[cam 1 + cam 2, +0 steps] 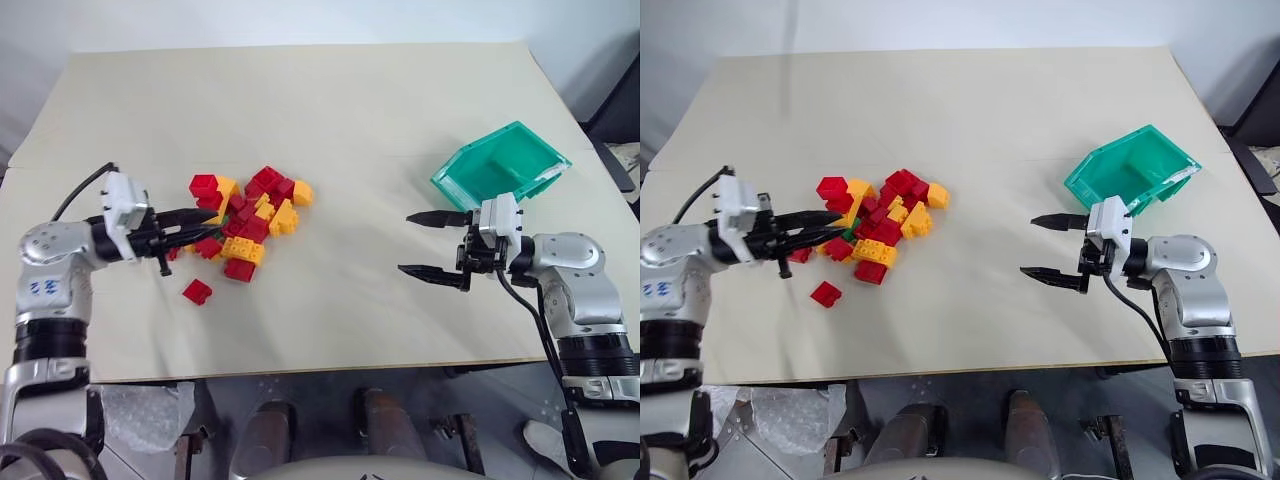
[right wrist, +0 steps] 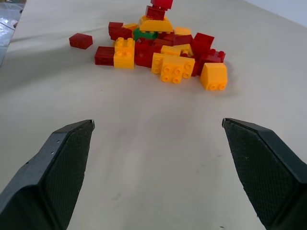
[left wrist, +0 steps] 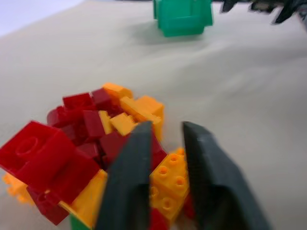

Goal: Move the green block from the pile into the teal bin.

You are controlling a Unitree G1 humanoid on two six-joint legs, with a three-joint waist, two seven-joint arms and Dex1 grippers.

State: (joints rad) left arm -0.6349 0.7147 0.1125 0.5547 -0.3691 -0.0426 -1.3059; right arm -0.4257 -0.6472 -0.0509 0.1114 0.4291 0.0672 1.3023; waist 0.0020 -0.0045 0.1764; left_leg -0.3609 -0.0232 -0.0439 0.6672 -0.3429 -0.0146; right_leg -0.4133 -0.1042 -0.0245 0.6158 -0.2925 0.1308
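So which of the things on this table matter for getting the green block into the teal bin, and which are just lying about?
Part of the job:
- green block, tucked in the pile
- the pile
- teal bin
- left gripper, at the pile's edge

Just lying about:
- red bricks and yellow-orange bricks
- right gripper, open, near the bin

Head stereo pair above the table; wrist views low, sharing the pile.

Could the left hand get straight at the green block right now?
Probably not cleanly: the left hand is at the pile, but the green block sits wedged among red and yellow bricks.
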